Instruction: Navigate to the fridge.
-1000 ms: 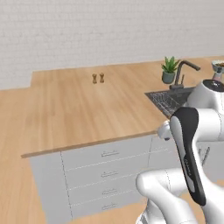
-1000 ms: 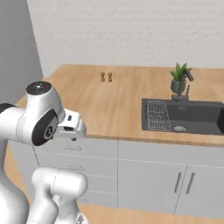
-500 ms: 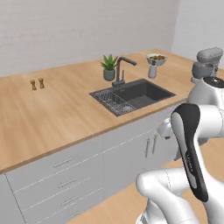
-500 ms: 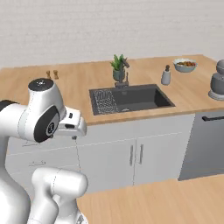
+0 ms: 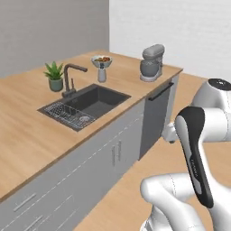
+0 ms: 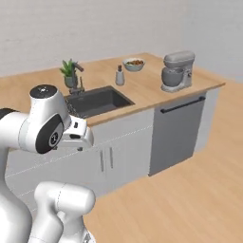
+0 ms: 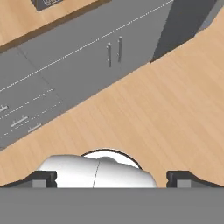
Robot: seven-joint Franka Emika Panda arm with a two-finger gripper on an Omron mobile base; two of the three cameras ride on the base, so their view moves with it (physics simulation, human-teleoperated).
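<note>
The fridge is out of view. My gripper (image 7: pixel 113 178) hangs low in front of the counter's grey cabinet doors (image 7: pixel 87 57) and points down at the wooden floor (image 7: pixel 166 109). Its two dark fingertips (image 7: pixel 43 177) stand far apart at the bottom of the hand view, open, with nothing between them. The arm is folded close over the base, with the hand near the counter's front edge.
A wooden counter (image 5: pixel 27 135) carries a black sink (image 5: pixel 88 101) with faucet, a potted plant (image 5: pixel 54 76), a bowl (image 5: pixel 102 59) and a grey stand mixer (image 5: pixel 151 63). A dark dishwasher panel (image 6: pixel 178 130) sits at the counter's end. Open wooden floor (image 6: pixel 190 199) lies to the right.
The whole picture has slid along the counter: the camera moved right, from the bare corner past the sink to the mixer and dishwasher end. The arm's pose looks unchanged.
</note>
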